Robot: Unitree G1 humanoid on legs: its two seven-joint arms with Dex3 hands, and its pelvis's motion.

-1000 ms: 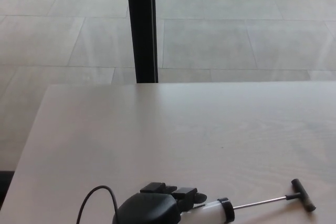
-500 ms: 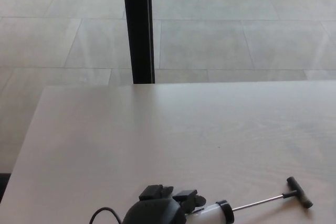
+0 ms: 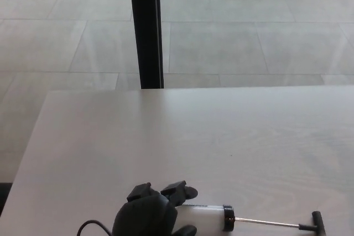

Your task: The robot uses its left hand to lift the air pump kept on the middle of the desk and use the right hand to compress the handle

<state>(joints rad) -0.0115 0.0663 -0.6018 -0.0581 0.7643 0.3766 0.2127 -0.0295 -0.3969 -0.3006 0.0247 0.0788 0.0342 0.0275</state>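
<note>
The bench [image 3: 166,131] looks like pale matt wood with faint grain; the air pump [image 3: 207,217] has a translucent plastic barrel and thin shiny metal rod. The left robot hand [image 3: 149,214] is matt black plastic; the floor [image 3: 249,31] is smooth grey tile.

From my seat I get only the top of the left robot hand [image 3: 148,215]; its wrist and forearm drop off the bottom edge. The near end of the air pump [image 3: 221,217] is buried under that hand, so I can't see how the fingers wrap it. The T-handle [image 3: 317,221] is clipped by the lower edge. A black cable [image 3: 91,226] loops out of frame. The desk [image 3: 182,136] runs past the right edge.
</note>
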